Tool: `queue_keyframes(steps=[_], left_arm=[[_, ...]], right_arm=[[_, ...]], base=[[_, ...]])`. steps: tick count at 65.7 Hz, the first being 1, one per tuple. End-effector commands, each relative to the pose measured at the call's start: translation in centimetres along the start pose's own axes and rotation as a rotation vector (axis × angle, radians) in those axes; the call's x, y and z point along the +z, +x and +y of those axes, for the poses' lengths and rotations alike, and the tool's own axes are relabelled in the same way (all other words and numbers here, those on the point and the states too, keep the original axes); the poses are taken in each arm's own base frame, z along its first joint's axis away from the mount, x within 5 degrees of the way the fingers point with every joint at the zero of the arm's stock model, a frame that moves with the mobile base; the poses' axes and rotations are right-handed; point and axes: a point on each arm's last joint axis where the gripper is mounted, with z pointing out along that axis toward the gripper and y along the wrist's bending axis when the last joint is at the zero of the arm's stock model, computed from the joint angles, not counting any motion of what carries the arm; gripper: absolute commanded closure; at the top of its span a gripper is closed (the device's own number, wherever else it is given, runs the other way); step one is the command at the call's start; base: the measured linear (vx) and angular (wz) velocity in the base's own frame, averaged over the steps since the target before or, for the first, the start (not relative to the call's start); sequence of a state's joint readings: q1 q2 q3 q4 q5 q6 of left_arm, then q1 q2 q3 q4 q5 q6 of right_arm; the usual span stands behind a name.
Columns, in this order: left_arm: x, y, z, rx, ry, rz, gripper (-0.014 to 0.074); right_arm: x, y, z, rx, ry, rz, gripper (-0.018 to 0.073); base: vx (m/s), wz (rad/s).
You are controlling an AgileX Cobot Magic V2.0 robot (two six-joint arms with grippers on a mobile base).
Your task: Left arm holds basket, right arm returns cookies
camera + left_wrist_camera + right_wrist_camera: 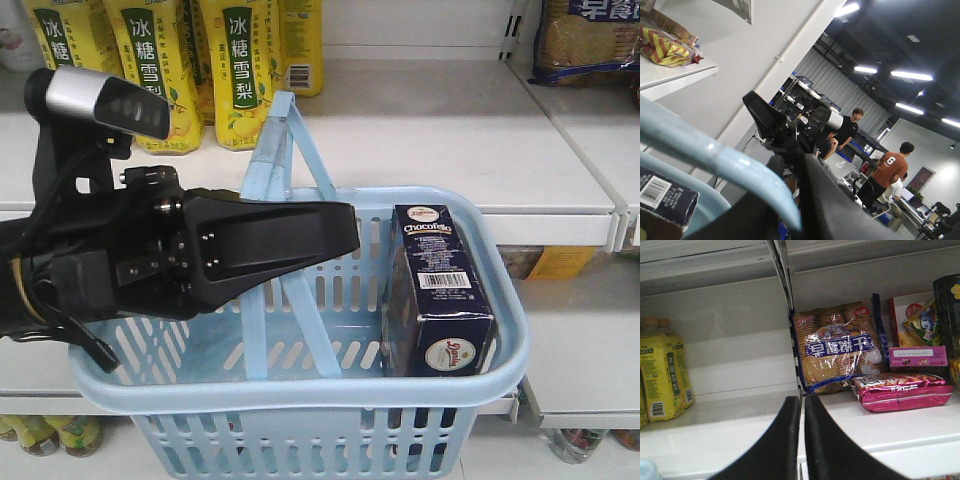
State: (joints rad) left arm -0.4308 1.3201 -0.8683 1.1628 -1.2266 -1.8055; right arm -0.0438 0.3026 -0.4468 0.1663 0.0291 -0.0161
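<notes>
Basket before the shelf, cookies inside at the right

In the front view the basket (300, 395) sits in front of the shelf (430, 140), its two handles (285, 150) raised at the middle. The cookies (437, 290) stand upright inside it against the right wall. The left arm's gripper (250, 245) reaches in from the left over the basket's left half, level with the handles (whether it touches them cannot be told). Drink cartons (170, 60) stand at the back left of the shelf. In the right wrist view the right gripper (801, 440) is in front of the shelf divider (787, 315), with a biscuit bag (837, 347) behind and right, and a flat packet (902, 390) lying further right.
</notes>
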Motion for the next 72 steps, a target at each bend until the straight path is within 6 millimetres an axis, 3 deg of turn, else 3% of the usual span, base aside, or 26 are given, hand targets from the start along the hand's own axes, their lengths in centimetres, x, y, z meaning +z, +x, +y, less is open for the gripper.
queue_keyframes(steps=[1, 13, 26, 39, 55, 62, 72], left_arm=[[-0.1, -1.7, -2.0, 0.050, 0.083, -0.105, 0.0594], [-0.1, -1.7, -2.0, 0.050, 0.083, -0.105, 0.0594], [-0.1, -1.7, -2.0, 0.050, 0.083, -0.105, 0.0594], [-0.1, -1.7, -2.0, 0.050, 0.083, -0.105, 0.0594], [-0.1, -1.7, -2.0, 0.050, 0.083, -0.105, 0.0594], [-0.1, -1.7, -2.0, 0.050, 0.083, -0.105, 0.0594], [-0.1, -1.7, -2.0, 0.050, 0.083, -0.105, 0.0594]], right_arm=[[2.6, -3.1, 0.5, -0.046, 0.001, 0.029, 0.0562], [6.7, -4.7, 1.1, -0.087, -0.014, 0.294, 0.0562], [9.5, -5.4, 1.7, -0.087, -0.051, 0.520, 0.0562], [10.1, -6.3, 2.5, -0.009, -0.103, 0.584, 0.0562], [9.9, -6.0, 2.9, -0.038, -0.159, 0.625, 0.0535], [9.8, -6.0, 3.2, -0.026, -0.188, 0.631, 0.0472], [9.7, -6.1, 3.8, -0.015, -0.261, 0.617, 0.0291]], base=[[0.00, 0.00], [0.00, 0.00], [0.00, 0.00], [0.00, 0.00], [0.00, 0.00], [0.00, 0.00], [0.00, 0.00]])
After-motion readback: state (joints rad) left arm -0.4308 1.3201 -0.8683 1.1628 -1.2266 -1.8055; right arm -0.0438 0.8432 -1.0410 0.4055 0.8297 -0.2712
